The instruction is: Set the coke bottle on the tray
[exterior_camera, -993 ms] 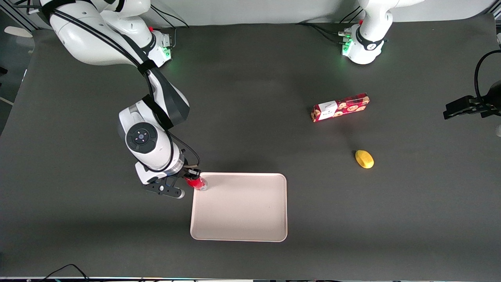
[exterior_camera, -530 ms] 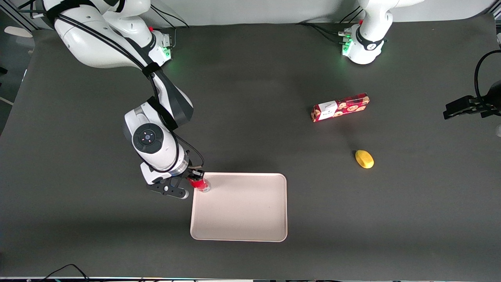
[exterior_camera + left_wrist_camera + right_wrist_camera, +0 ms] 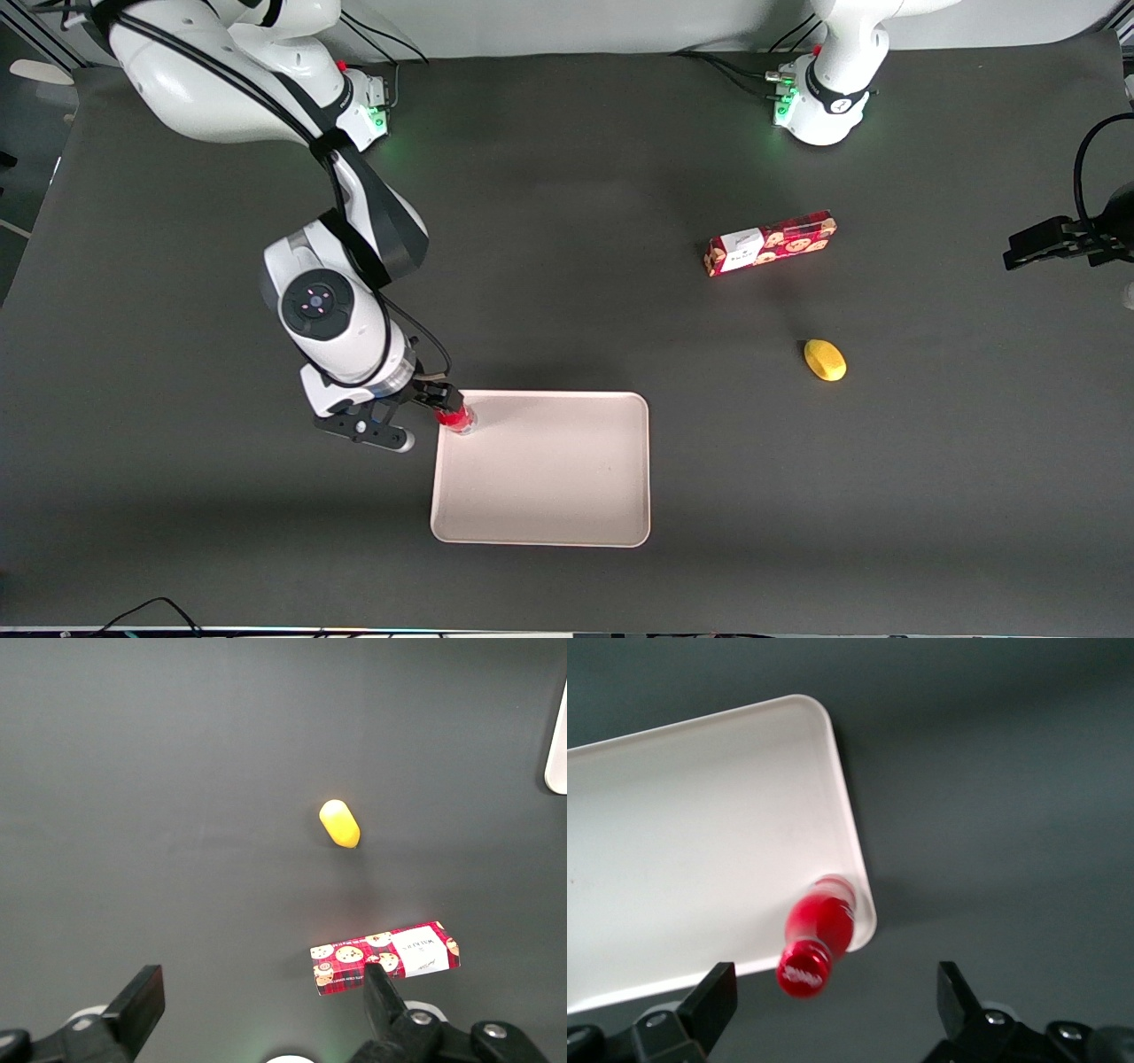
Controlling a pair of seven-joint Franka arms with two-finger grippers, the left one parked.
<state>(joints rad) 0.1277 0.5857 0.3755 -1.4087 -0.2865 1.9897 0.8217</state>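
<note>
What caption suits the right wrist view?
Open end effector above the coke bottle standing in the tray corner.

coke bottle (image 3: 815, 939) cap: white lettering, not legible | cookie box (image 3: 770, 242): white label w/ print, too small to read | tray (image 3: 567, 496): no text | gripper (image 3: 833, 1010): no markings

Even, diffuse overhead light keeps the dark table (image 3: 567, 221) matte and glare-free in the sharp front view, casting soft shadows beside the tray (image 3: 540, 496), while the right wrist view blurs the coke bottle (image 3: 818, 935) between the fingers of the gripper (image 3: 833, 1014).
</note>
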